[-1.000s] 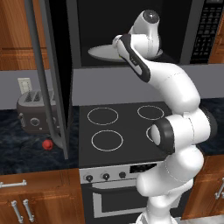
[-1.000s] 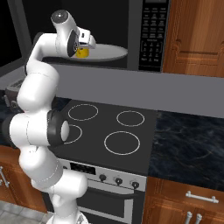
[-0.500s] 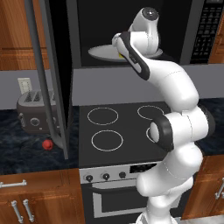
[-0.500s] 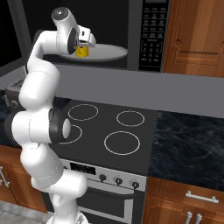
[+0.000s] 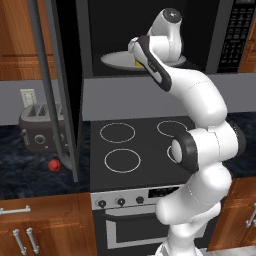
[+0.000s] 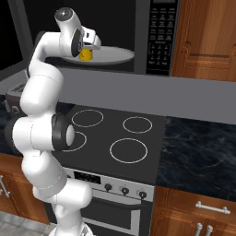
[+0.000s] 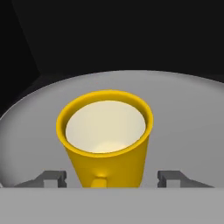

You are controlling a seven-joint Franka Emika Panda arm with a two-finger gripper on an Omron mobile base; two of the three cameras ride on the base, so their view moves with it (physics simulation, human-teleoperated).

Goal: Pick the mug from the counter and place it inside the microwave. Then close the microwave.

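Note:
The yellow mug (image 7: pixel 107 131) stands upright on the white turntable plate (image 7: pixel 183 113) inside the black microwave (image 6: pixel 159 32), its small handle turned toward the hand. My gripper (image 7: pixel 107 179) is open around the mug's base, with the fingertips (image 7: pixel 52 177) standing apart from its sides. From the right base view, the gripper (image 6: pixel 87 47) reaches into the microwave cavity just over the mug (image 6: pixel 85 55). From the left, a sliver of the mug (image 5: pixel 137 63) shows behind the wrist. The microwave door (image 5: pixel 65 75) hangs wide open to the left.
The open door's long grey bar handle (image 5: pixel 47 90) juts out over the dark counter (image 5: pixel 30 175). A grey toaster (image 5: pixel 40 127) and a small red round object (image 5: pixel 54 165) sit there. The black stovetop (image 5: pixel 135 145) lies below the arm.
The fingers have spread apart and let go of the mug, which now rests on the turntable plate. The arm has hardly moved.

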